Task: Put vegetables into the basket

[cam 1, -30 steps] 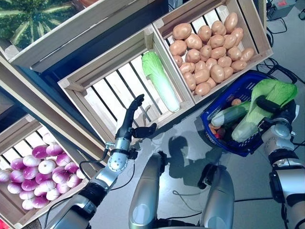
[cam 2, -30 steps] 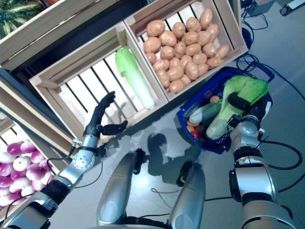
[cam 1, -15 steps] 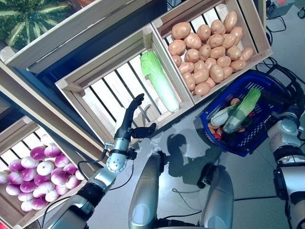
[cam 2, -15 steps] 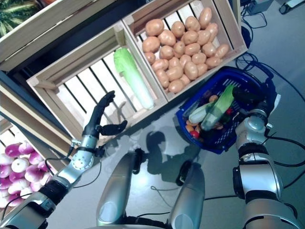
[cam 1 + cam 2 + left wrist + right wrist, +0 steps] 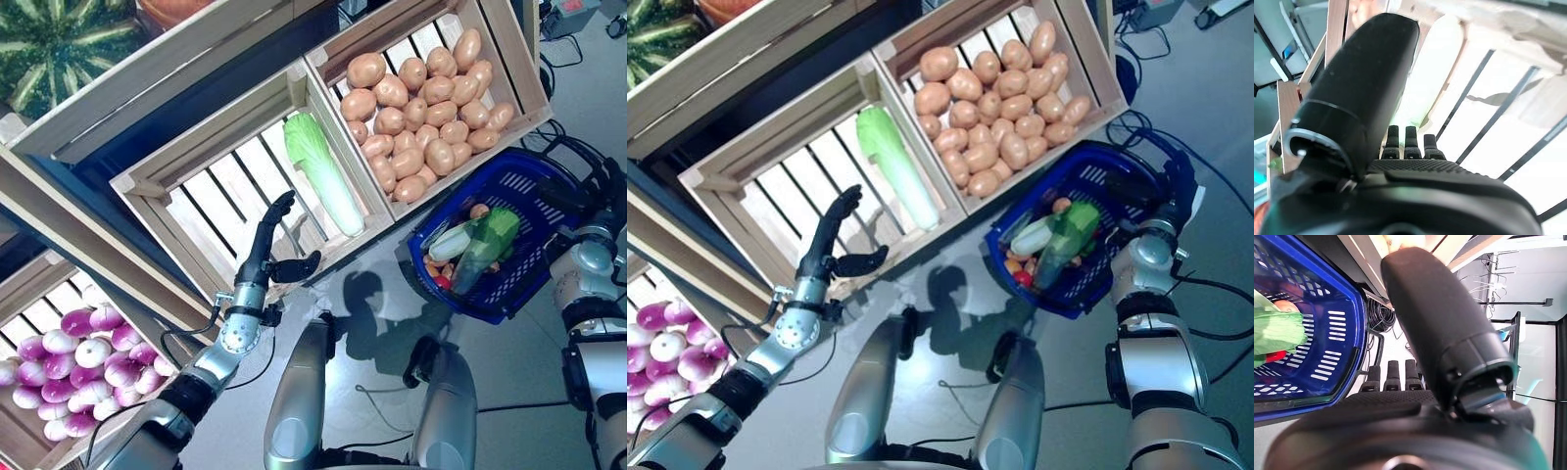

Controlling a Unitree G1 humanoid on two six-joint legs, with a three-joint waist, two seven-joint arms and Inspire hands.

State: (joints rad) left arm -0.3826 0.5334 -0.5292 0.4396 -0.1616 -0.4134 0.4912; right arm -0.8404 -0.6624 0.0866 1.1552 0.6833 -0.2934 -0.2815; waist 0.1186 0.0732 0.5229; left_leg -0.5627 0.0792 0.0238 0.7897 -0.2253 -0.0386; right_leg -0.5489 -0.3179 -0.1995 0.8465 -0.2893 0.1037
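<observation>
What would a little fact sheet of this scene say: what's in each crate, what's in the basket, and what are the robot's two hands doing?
Middle crate: one napa cabbage
Right crate: potatoes
Lower left crate: purple and white turnips
Top left shelf: striped green squash
Basket: blue basket on the floor, holding a leafy green cabbage, a pale cucumber-like vegetable and small red and orange items
Left hand: left hand empty, fingers straight, raised before the middle crate
Right hand: right hand at the basket's far rim, fingers straight, holding nothing
</observation>
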